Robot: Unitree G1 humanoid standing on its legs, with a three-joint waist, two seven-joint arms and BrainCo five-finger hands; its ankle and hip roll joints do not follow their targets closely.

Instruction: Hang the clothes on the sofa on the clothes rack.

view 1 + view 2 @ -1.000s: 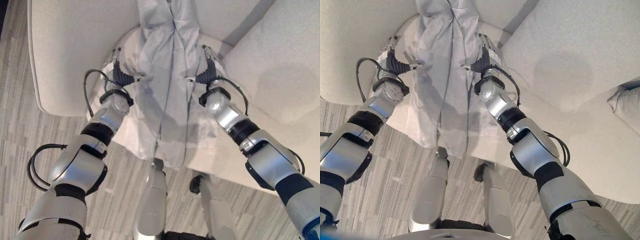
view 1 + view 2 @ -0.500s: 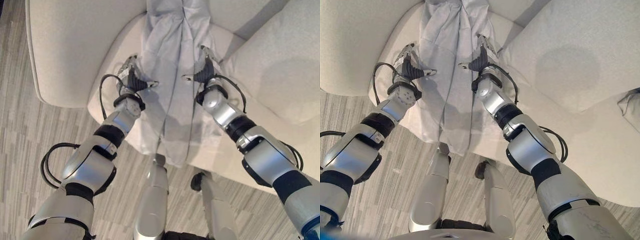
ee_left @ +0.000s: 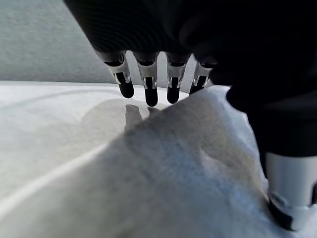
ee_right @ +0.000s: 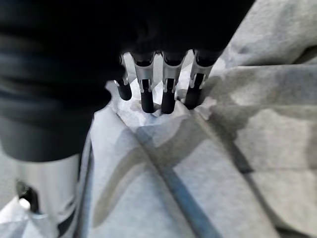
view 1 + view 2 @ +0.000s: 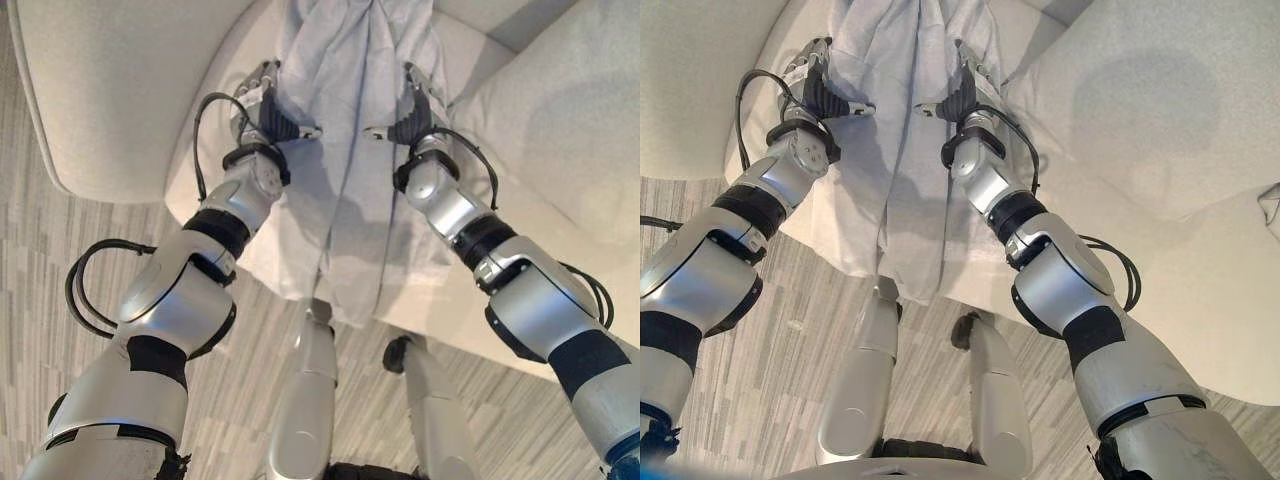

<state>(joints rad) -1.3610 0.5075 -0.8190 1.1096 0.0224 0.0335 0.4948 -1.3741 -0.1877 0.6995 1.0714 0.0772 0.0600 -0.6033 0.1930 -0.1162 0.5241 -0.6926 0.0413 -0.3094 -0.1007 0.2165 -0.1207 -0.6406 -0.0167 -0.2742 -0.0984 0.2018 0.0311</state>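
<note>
A floor (image 5: 60,260) of grey, striped, wood-look planks runs along the near side of the scene, its narrow bands in pale and darker tones lying side by side. In the right eye view the same floor (image 5: 790,300) shows a small pale speck (image 5: 794,324) on one of its planks. At that view's far right edge a bit of pale crumpled fabric (image 5: 1270,205) shows, too little to identify.

Pale grey garment (image 5: 352,120) (plain); cream sofa (image 5: 120,90); grey-striped floor (image 5: 60,250).
</note>
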